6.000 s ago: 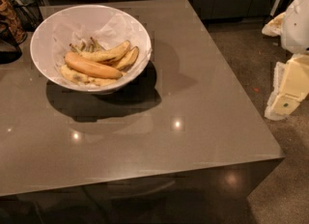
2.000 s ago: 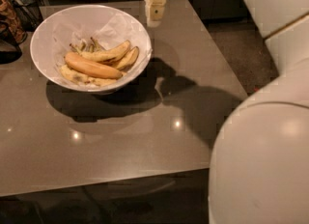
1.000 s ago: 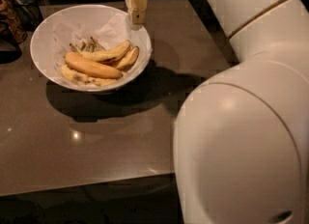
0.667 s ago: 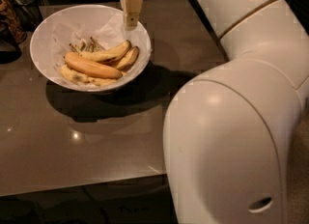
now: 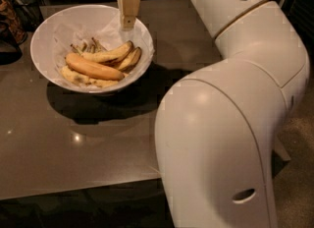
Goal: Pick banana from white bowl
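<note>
The white bowl point(image 5: 51, 35) stands on the left part of the brown table, lined with crinkled white paper. Several bananas point(image 5: 93, 67) lie in it, one smooth yellow-orange one on top and browner ones beside it. My gripper point(image 5: 128, 21) hangs point-down over the bowl's far right rim, above and to the right of the bananas, touching none of them. My big white arm point(image 5: 230, 124) fills the right half of the view and hides the table's right side.
The brown table point(image 5: 73, 143) has its front edge near the bottom of the view. Dark bags or clutter point(image 5: 12, 20) sit at the far left beside the bowl. Dark floor shows at the right edge.
The gripper has moved left from beyond the bowl's right side to above its far right rim. The arm has swung in and covers more of the right side. The bananas have not moved.
</note>
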`<state>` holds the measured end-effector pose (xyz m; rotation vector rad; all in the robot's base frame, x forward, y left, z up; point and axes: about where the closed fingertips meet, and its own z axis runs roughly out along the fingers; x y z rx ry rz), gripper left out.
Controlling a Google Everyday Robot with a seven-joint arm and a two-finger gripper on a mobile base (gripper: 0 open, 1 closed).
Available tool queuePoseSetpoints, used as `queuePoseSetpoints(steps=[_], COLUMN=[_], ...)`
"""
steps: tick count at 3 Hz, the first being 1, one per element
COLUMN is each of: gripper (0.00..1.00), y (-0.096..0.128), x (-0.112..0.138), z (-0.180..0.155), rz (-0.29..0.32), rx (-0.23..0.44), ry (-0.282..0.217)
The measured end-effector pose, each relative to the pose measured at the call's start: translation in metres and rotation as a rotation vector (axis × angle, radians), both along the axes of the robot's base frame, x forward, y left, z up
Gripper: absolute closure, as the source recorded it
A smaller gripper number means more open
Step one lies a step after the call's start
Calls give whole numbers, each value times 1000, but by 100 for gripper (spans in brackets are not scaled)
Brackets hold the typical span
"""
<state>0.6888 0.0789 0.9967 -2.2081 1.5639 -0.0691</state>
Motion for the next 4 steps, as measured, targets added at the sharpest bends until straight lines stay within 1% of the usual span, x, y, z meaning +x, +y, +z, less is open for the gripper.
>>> queuePoseSetpoints(steps=[1, 2, 3, 4], gripper=[26, 26, 32, 34], y=[3, 4, 6, 6], x=[-5, -9, -11, -11], z=[-11, -24, -37, -46], rz=[8, 5, -3, -11], rx=[0, 0, 4, 2], ry=[30, 67, 104, 129])
